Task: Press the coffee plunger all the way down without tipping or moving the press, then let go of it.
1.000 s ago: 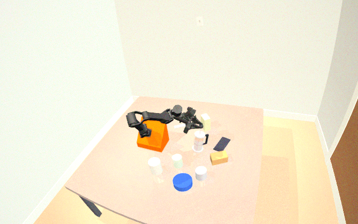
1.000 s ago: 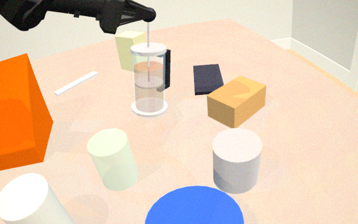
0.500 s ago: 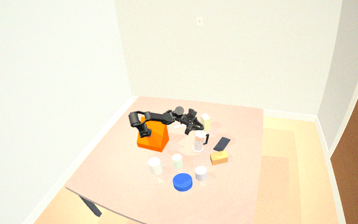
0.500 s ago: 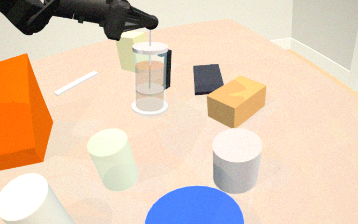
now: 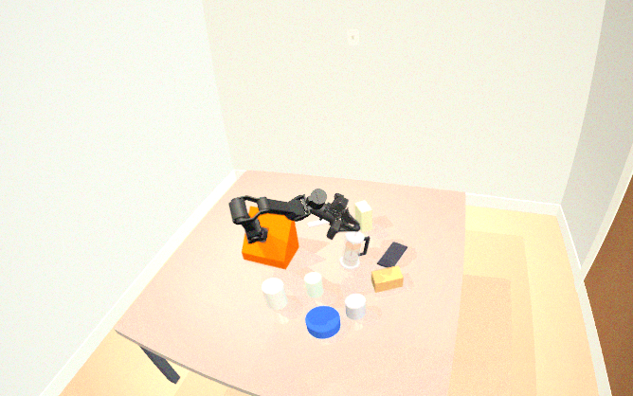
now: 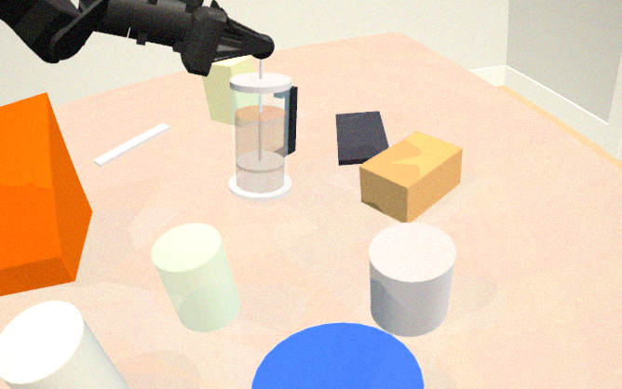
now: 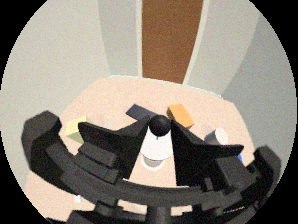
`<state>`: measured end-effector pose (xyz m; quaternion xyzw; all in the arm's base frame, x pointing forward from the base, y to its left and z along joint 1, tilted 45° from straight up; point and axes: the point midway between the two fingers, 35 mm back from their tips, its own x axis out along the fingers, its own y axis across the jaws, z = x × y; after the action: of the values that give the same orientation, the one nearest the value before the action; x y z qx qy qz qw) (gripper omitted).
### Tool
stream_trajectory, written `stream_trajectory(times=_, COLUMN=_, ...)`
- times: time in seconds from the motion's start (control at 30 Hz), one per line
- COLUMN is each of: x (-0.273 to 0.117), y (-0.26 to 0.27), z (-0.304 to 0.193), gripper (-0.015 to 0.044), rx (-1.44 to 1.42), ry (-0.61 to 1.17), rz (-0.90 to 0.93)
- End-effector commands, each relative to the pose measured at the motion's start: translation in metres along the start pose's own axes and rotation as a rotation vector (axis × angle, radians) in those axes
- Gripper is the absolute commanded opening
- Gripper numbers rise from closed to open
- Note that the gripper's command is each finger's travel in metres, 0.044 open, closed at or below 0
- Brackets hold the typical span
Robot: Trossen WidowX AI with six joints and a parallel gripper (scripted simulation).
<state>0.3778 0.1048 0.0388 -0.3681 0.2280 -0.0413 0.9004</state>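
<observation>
Above the glass coffee press, the gripper is clamped on the plunger knob, with a short length of rod showing over the lid. Press stands upright mid-table, between the pale yellow box and dark slab; filter disc sits low.
</observation>
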Motion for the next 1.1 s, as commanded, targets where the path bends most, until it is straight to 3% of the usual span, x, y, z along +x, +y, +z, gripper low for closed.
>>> stream_trajectory(times=0.0, x=0.0046, y=-0.0006, z=-0.0127, gripper=0.0123, rx=-0.015, ry=0.042, rz=-0.009)
stream_trajectory(times=1.07, x=0.0043, y=0.0025, z=-0.0119, gripper=0.0123, rx=-0.015, ry=0.042, rz=-0.009)
